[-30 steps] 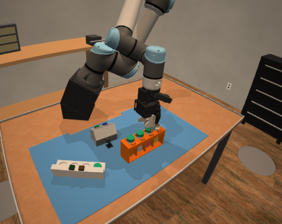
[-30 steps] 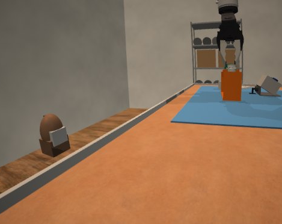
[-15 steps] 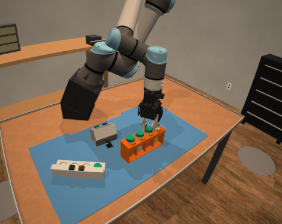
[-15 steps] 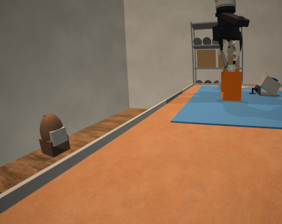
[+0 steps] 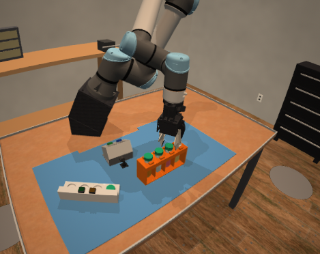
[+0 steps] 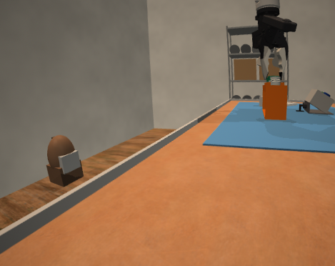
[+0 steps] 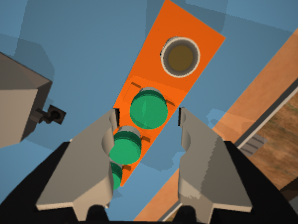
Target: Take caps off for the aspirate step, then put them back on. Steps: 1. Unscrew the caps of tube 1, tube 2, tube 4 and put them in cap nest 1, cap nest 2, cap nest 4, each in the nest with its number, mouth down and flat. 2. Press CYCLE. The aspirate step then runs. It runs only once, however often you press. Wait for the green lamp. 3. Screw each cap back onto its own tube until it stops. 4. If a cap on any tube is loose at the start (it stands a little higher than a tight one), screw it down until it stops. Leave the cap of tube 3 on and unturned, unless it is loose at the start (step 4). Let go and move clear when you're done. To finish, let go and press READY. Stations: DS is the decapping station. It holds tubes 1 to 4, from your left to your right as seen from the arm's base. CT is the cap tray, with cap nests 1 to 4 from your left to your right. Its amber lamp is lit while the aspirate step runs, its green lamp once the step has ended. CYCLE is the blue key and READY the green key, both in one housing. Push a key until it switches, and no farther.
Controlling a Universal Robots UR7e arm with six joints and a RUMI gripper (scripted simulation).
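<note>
The orange decapping station (image 5: 142, 172) (image 6: 275, 101) (image 7: 167, 15) stands on the blue mat. Tube 1 (image 6: 275, 81) (image 7: 180, 57) has no cap. The green caps of tube 2 (image 5: 168, 147) (image 7: 149, 111), tube 3 (image 5: 159, 151) (image 7: 125, 150) and tube 4 (image 5: 148, 157) (image 7: 116, 177) are on. My gripper (image 5: 170, 144) (image 6: 273, 75) (image 7: 149, 109) is open, its fingertips on either side of tube 2's cap with gaps. A green cap (image 5: 110, 187) lies in nest 1 of the white cap tray (image 5: 89, 196); the other nests are empty. The green lamp (image 5: 81, 190) and amber lamp (image 5: 92, 190) look dark.
The grey key housing (image 5: 117, 151) (image 6: 319, 101) (image 7: 17, 105) with the blue CYCLE key (image 5: 119, 140) and green READY key (image 5: 110, 143) stands beside the decapping station. A small black fitting (image 5: 123, 164) (image 7: 54, 114) is between them.
</note>
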